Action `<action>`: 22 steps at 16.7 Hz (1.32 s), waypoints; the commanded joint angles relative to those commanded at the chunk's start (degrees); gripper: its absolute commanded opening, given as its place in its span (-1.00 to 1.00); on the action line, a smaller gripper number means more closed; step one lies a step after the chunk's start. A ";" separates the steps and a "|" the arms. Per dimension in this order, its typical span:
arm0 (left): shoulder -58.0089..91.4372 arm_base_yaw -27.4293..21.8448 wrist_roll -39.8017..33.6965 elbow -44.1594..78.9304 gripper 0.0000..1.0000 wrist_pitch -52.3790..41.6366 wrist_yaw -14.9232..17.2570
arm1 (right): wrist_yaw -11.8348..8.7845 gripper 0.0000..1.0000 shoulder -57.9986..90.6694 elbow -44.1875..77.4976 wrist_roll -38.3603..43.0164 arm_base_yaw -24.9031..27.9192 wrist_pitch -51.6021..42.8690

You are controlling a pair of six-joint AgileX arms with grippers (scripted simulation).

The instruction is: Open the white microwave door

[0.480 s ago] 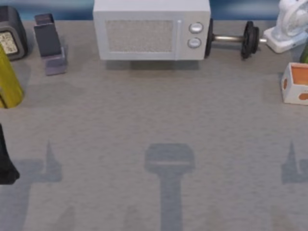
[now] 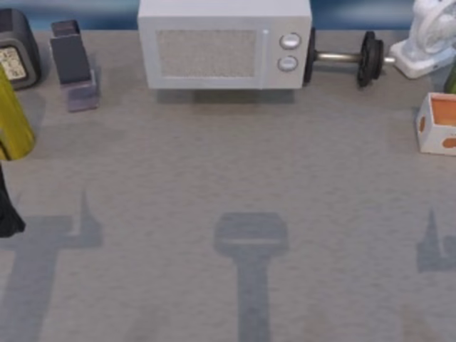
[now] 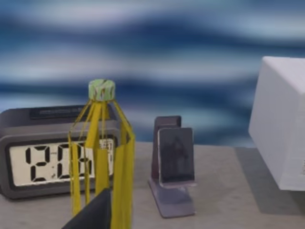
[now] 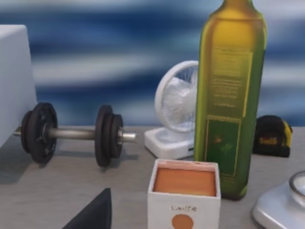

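Approaching stage: white microwave door (image 2: 206,53) shut; left gripper (image 2: 8,221) at surface's left edge, spread not discernible. Advice: hook the door's knob-side edge, swing outward.

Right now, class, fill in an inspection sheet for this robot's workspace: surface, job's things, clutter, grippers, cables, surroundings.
Surface: grey table, arm shadows across it.
Job's things: white microwave at the far edge; white microwave door shut, flush with the knob strip.
Clutter: digital clock, yellow bottle, phone stand at left; dumbbell, white fan, olive oil bottle, orange-topped box, tape measure, scale at right.
Grippers: left arm just at the table's left edge; right not in the top view.
Cables: nothing seen.
Surroundings: blurred blue backdrop.
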 joint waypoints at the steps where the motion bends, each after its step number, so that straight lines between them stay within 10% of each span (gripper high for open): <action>1: 4.21 -1.73 -0.88 3.39 1.00 -0.19 -1.56 | 0.00 1.00 0.00 0.00 0.00 0.00 0.00; 15: 85.00 -31.71 -15.24 61.19 1.00 -6.08 -28.91 | 0.00 1.00 0.00 0.00 0.00 0.00 0.00; 22: 105.05 -39.59 -20.10 77.78 1.00 -5.54 -35.65 | 0.00 1.00 0.00 0.00 0.00 0.00 0.00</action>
